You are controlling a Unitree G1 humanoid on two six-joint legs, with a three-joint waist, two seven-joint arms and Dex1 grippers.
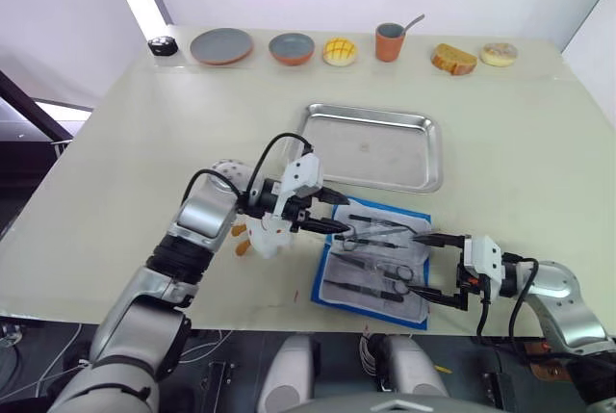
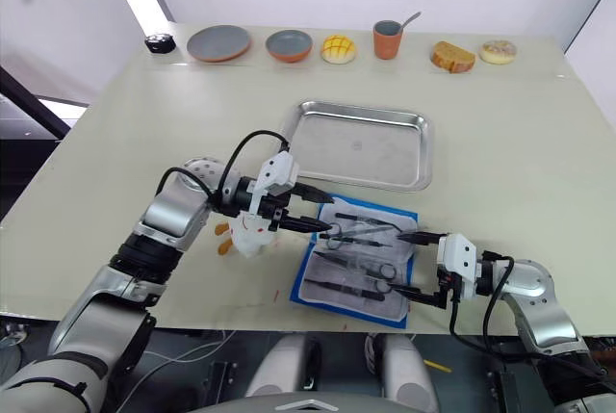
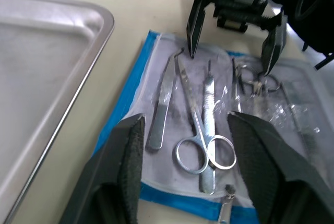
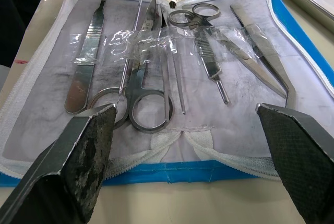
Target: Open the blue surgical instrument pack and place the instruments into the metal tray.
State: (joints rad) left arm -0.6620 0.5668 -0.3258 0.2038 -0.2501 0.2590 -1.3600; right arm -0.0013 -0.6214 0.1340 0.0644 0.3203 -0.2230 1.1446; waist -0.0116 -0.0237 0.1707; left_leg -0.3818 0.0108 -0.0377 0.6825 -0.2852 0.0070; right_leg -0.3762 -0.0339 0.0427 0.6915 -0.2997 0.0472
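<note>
Two grippers over the blue surgical instrument pack [image 1: 372,264], lying unzipped and flat at near table [image 1: 539,143] edge. Right gripper [image 1: 435,267] at pack's near right end, fingers spread wide, gripping nothing. Left gripper [image 1: 332,219] at pack's far left end, part open, empty. Instruments [image 4: 151,78] in pale lining under clear strap, partly blurred by plastic; exact count hard to call. White toy [image 1: 262,238] mostly hidden behind left wrist. Beyond pack, metal tray [image 1: 372,147], nothing in it. Plates, cup, bread along far edge.
</note>
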